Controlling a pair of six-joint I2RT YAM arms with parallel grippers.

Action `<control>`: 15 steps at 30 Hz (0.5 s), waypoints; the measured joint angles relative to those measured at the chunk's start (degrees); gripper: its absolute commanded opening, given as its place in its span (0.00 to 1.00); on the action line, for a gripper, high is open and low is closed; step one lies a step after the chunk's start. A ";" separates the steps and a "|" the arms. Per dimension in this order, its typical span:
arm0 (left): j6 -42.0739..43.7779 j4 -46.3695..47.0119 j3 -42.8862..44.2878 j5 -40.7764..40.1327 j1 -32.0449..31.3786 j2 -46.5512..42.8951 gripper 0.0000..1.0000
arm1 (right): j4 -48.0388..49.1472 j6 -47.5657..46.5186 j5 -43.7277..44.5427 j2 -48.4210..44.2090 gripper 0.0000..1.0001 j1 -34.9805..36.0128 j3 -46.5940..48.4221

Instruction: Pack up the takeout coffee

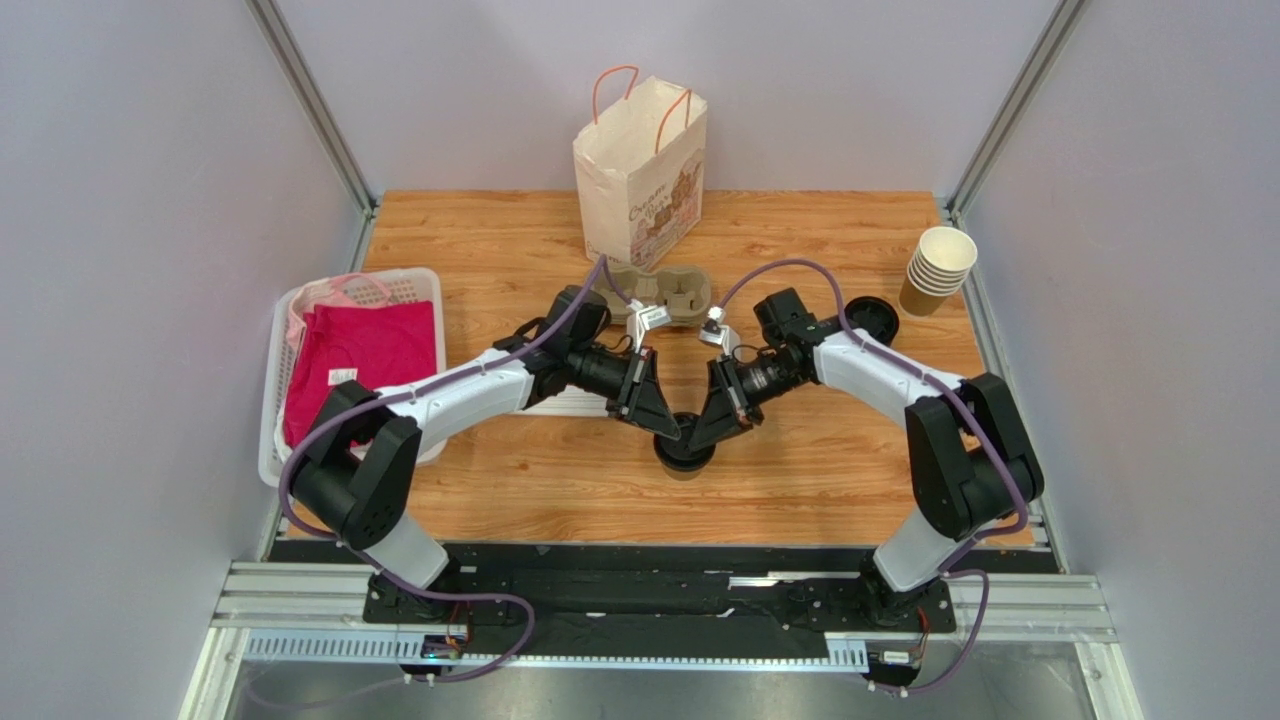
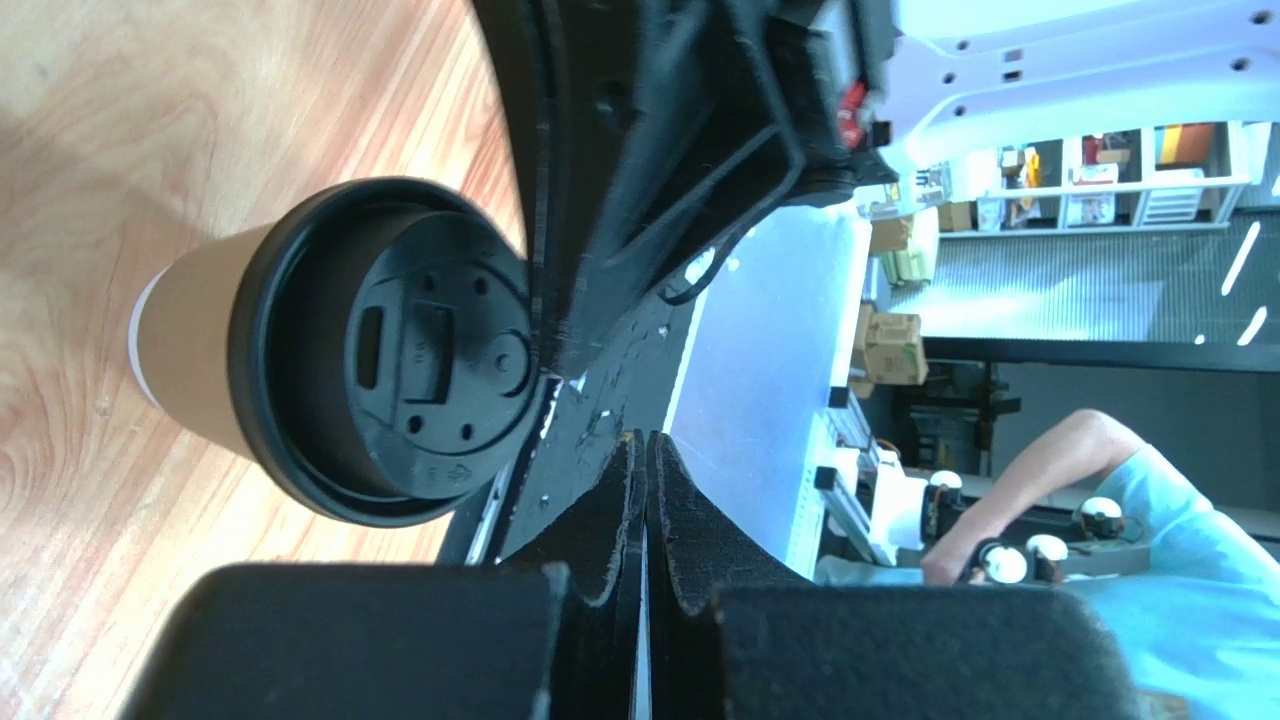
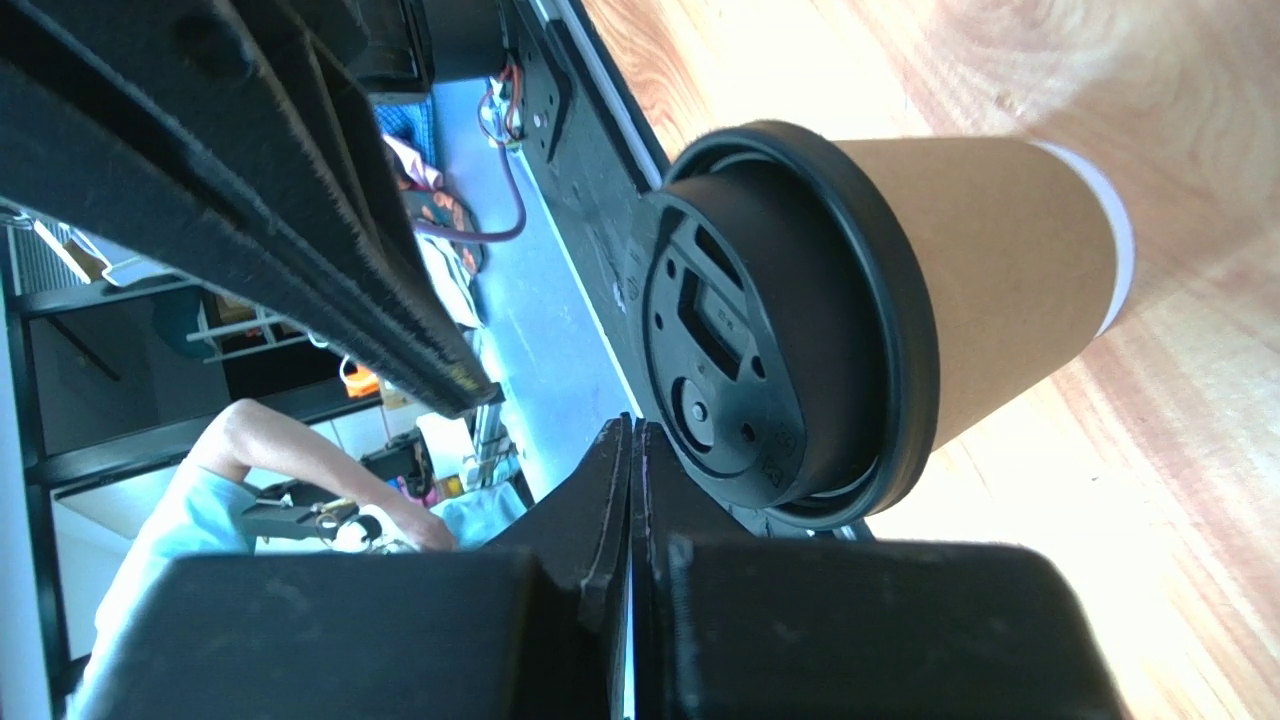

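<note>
The small tan-brown paper cup with the round black plastic lid (image 2: 331, 353) stands upright on the wooden bench (image 1: 526, 495), its long axis vertical and the lid facing up toward both wrist cameras. It sits directly under the spot where the two arms meet.

The left pincer (image 2: 646, 465) is pressed together with nothing between its fingers. The cup lies below its tips and a little ahead of them, apart from the fingers. The right pincer (image 3: 631, 458) is likewise pressed together and empty, and the cup lies below and just ahead of its tips on the opposite side. From above, the two sets of tips hang over the lid from either side and look about equally near, so I cannot say that either arm is closer.

Beyond the pincers, away from the arm bases, lies a brown moulded cardboard cup carrier (image 1: 679, 293), and past that stands a white paper bag with pink handles (image 1: 639, 165). Out past the right pincer are a loose black lid (image 1: 872, 318) and a stack of lidless cream paper cups (image 1: 939, 270). Well to the outer side of the left pincer is a white plastic basket (image 1: 286, 345) holding a pink cloth (image 1: 361, 360).

The coming move probably turns on the cup's vertical axis: one pincer would have to spread, drop beside the wall and close across it.
</note>
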 measured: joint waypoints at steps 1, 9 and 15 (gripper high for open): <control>-0.04 -0.04 -0.09 0.00 0.00 0.50 0.01 | 0.13 0.02 -0.09 0.04 0.00 0.17 -0.33; 0.46 -0.28 0.15 -0.85 0.00 5.20 0.00 | 0.15 0.22 -1.99 3.37 0.00 1.11 -1.75; 1.77 -1.97 1.20 -1.07 0.04 8.15 0.00 | 0.63 0.85 -4.48 5.55 0.00 0.70 -1.44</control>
